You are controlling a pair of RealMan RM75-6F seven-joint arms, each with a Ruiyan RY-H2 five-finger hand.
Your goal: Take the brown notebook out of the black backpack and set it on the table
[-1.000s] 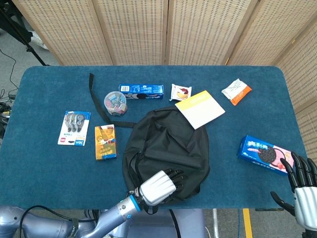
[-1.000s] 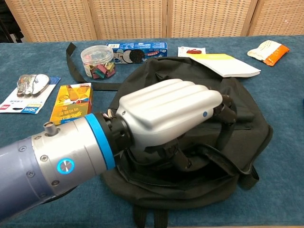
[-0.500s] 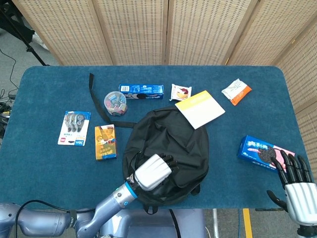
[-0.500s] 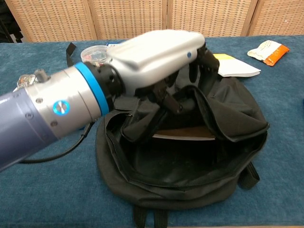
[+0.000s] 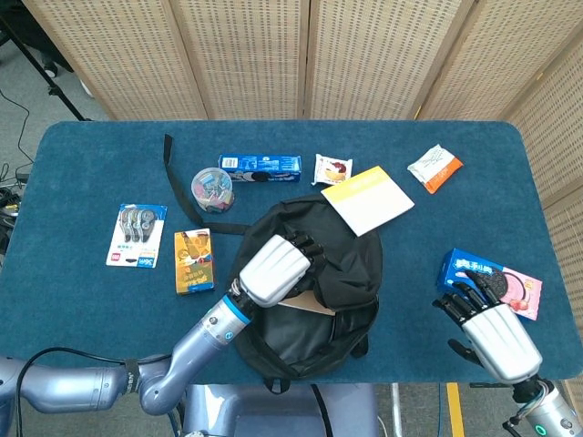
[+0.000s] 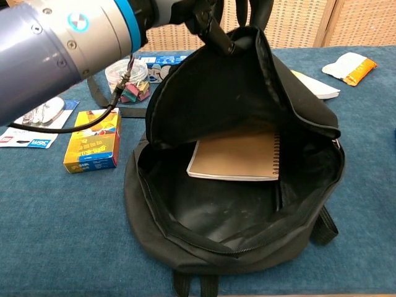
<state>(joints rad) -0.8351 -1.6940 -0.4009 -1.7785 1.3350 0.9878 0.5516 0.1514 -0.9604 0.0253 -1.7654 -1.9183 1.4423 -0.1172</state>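
Observation:
The black backpack (image 5: 351, 259) lies at the table's near middle with its mouth wide open. My left hand (image 5: 273, 268) grips the top flap (image 6: 235, 86) and holds it raised; in the chest view only the fingers (image 6: 207, 18) show at the top edge. Inside lies the brown spiral notebook (image 6: 238, 154), flat on the bag's bottom; in the head view only a tan sliver of the notebook (image 5: 305, 307) shows. My right hand (image 5: 492, 335) hovers open at the near right, away from the bag.
A blue cookie box (image 5: 489, 280) lies just beyond my right hand. A yellow-and-white pad (image 5: 367, 200) touches the bag's far edge. An orange box (image 5: 193, 260), a clip jar (image 5: 212, 188) and a long blue box (image 5: 260, 167) lie to the left and behind.
My left hand has lifted the flap up and away, opening the bag and baring the notebook. My right hand has moved in from the near right corner toward the cookie box.

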